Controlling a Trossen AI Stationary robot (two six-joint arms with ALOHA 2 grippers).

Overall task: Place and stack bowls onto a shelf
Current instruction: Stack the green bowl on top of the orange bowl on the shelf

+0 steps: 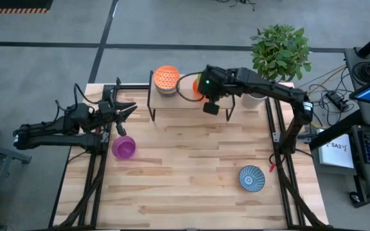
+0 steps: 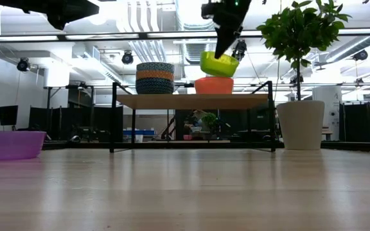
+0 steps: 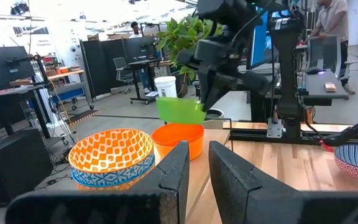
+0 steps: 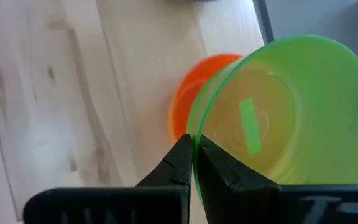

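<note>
My right gripper point(image 4: 194, 155) is over the shelf point(image 2: 191, 101), shut on a green bowl point(image 2: 219, 63) that hangs tilted just above a red-orange bowl point(image 2: 214, 85). The red-orange bowl stands on the shelf board. Next to it is a stack of patterned bowls point(image 1: 166, 78), with the orange-patterned one on top point(image 3: 110, 151). A purple bowl point(image 1: 123, 147) sits on the table near the left edge. A blue-white striped bowl point(image 1: 252, 178) sits toward the near right. My left gripper point(image 1: 126, 110) waits nearly shut above the table's left side, just beyond the purple bowl. My right gripper pinches the green bowl's rim point(image 4: 196, 134), one finger inside the bowl point(image 4: 219, 168) and one outside point(image 4: 176, 165). The fingers come from above, pointing down. The bowl is lifted clear and hangs tilted below them, over the red-orange bowl.
A potted plant point(image 1: 280, 51) in a pale pot point(image 2: 299, 124) stands at the far right corner, close to the shelf's right end. The shelf board has bare room to the right of the red-orange bowl. The tabletop's middle point(image 1: 191, 160) is bare wood.
</note>
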